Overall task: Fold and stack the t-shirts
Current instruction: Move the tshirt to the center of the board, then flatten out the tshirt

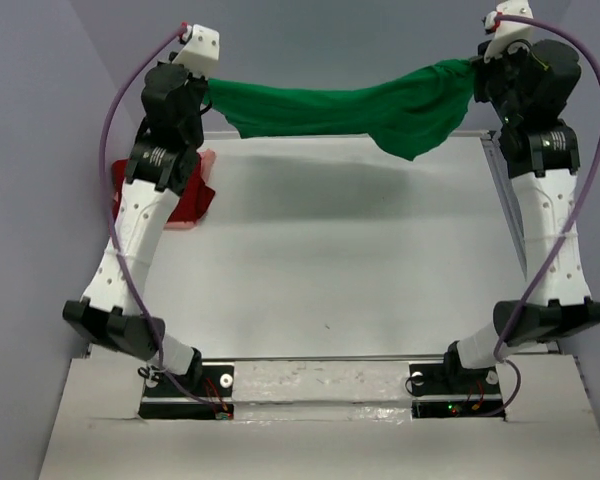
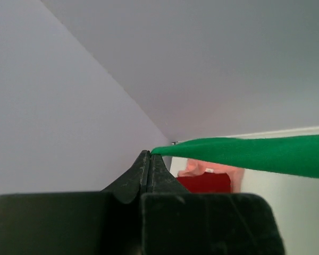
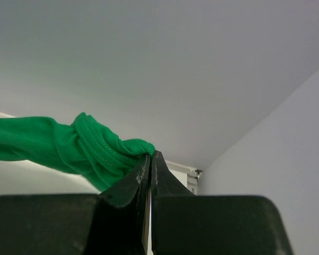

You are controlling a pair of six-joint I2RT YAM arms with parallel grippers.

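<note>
L end effector point(image 2: 147, 154) clamps green shirt point(image 2: 255, 154); red shirt point(image 2: 204, 183) seen L-wrist, top only.

We find soft, even overhead light; the green t-shirt point(image 1: 340, 115) throws a diffuse shadow across the table point(image 1: 380, 300) at 12 o'clock. Both wrist views go soft at 6 o'clock.

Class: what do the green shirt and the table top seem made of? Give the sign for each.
Green shirt: soft matte knit cloth, perhaps cotton; it sags, bunches, and shows a stitched hem. Table top: hard, pale, maybe laminate; flat, smooth, dull sheen.
</note>
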